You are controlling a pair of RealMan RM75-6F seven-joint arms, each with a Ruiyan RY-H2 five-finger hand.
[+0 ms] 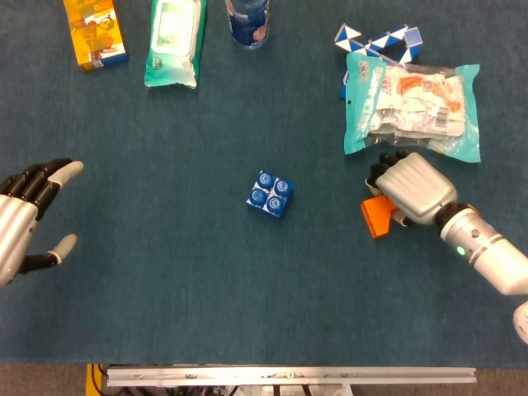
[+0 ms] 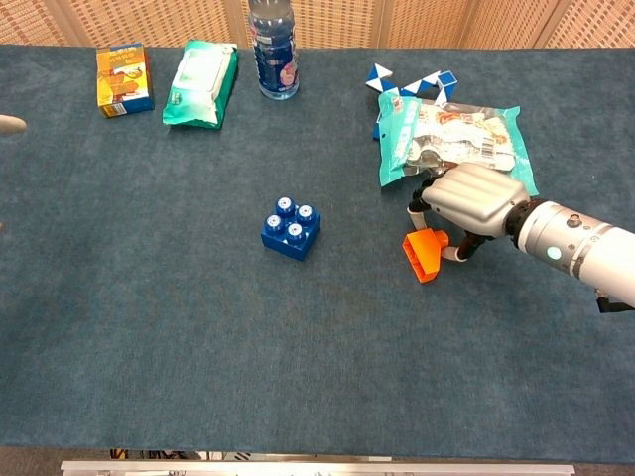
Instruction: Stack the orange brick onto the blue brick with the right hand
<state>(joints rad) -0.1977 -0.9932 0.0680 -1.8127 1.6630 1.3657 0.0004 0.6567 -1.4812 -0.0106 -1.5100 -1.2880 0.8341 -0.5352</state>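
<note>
The orange brick lies on the blue cloth right of centre, also seen in the chest view. My right hand arches over the brick's right end, fingers spread down on its far side and thumb on its near side; no firm hold shows. In the head view the right hand hides part of the brick. The blue brick stands studs up at the middle, well left of the orange one. My left hand hovers open at the left edge, holding nothing.
A teal snack bag lies just behind the right hand, with a blue-white folding puzzle beyond it. A bottle, a wipes pack and an orange carton line the far edge.
</note>
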